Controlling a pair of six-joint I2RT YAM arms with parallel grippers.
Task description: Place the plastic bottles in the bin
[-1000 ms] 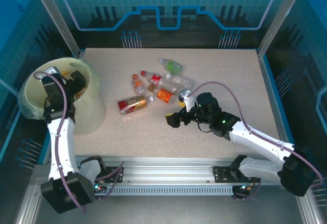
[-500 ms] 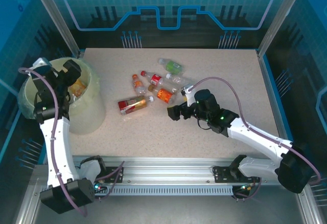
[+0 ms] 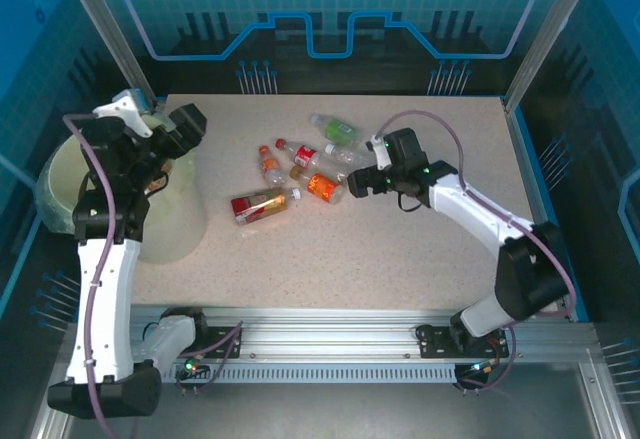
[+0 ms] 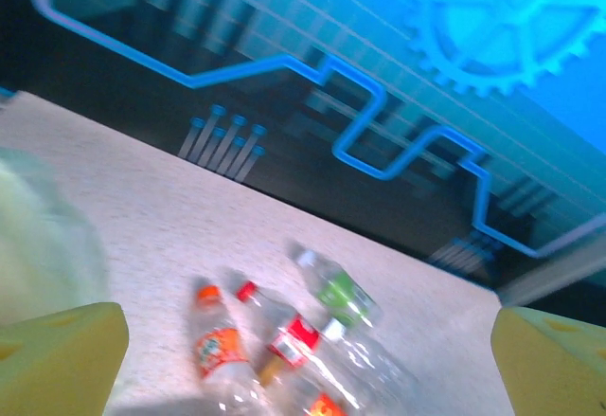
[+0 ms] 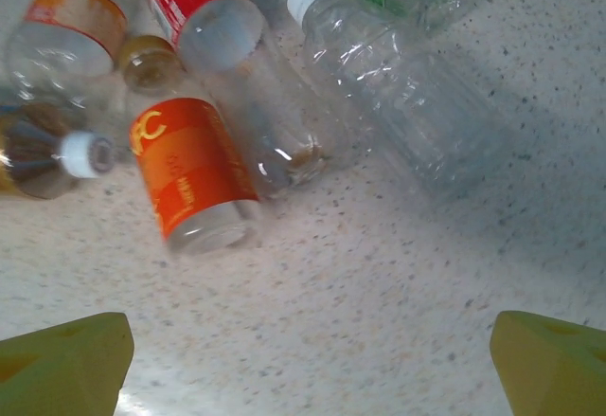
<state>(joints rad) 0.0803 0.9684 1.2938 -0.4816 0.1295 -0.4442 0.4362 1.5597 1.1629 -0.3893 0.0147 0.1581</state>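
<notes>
Most of the task looks undone, judging by how much lies outside the bin (image 3: 172,227). It stands at the left edge of the tabletop (image 3: 400,269), and a scrap of orange shows inside it beside the left arm (image 3: 105,249). That may be a bottle already dropped, though it cannot be told for sure.

The left jaws hang over the bin's right rim, spread wide with nothing between them. The right arm (image 3: 470,209) reaches to the middle of the tabletop. Its jaws are also wide open and empty, just beside the nearest bottle.

About six bottles (image 3: 310,164) lie in a loose heap at the middle, toward the far edge:
- a flattened red-and-yellow one (image 3: 260,206), nearest the bin
- a clear one (image 5: 398,103) with a white cap
- a red-label one (image 3: 312,155)
- an orange-label one (image 5: 194,174), touching the red-label one's side
- a green-label one (image 3: 337,130), farthest back
- a small orange-cap one (image 3: 270,167)

Each has yet to be picked up and carried left, so roughly six trips seem to remain.
</notes>
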